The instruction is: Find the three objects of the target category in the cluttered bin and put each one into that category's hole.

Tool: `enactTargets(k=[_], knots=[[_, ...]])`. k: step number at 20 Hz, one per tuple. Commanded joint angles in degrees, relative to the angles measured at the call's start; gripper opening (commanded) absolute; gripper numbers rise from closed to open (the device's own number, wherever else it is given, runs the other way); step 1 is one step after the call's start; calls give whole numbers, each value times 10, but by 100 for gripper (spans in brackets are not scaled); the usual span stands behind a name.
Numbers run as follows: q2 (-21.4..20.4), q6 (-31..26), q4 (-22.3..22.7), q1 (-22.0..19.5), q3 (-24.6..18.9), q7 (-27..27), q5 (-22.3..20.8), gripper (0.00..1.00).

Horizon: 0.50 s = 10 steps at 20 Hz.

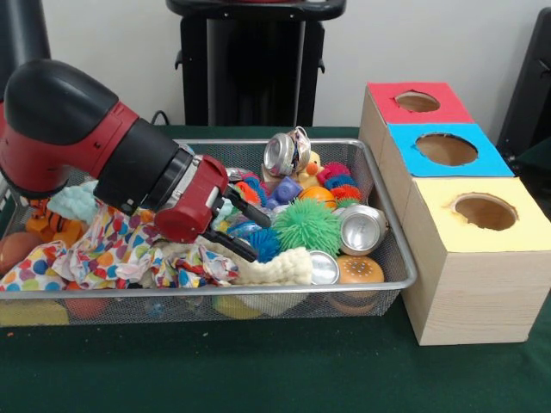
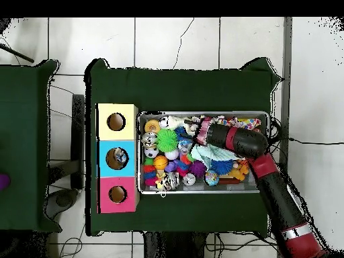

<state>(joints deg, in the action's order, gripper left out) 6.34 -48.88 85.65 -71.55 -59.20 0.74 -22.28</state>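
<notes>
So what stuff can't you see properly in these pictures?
- Crushed clear bottles: none can be picked out in either view; the toys are piled deep in the bin.
- Toys under the arm: hidden by it in the front view.
- Inside the red hole and yellow hole: too slanted in the front view.
- Gripper: its tips sit among toys; open in the front view, but unclear in the overhead view.

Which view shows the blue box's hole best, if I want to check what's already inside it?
The overhead view: it looks straight down the blue box's hole, where something pale and glinting lies inside, though too small to identify. The front view shows the same hole at a slant, so only its brown inner wall shows, no contents.
</notes>
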Motion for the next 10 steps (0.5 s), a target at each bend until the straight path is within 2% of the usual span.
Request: enactTargets(k=[1, 7, 10], knots=[[62, 21, -100, -13, 38, -175, -75, 100], [119, 32, -103, -49, 3, -248, -104, 100], [96, 35, -84, -44, 8, -193, -112, 100]])
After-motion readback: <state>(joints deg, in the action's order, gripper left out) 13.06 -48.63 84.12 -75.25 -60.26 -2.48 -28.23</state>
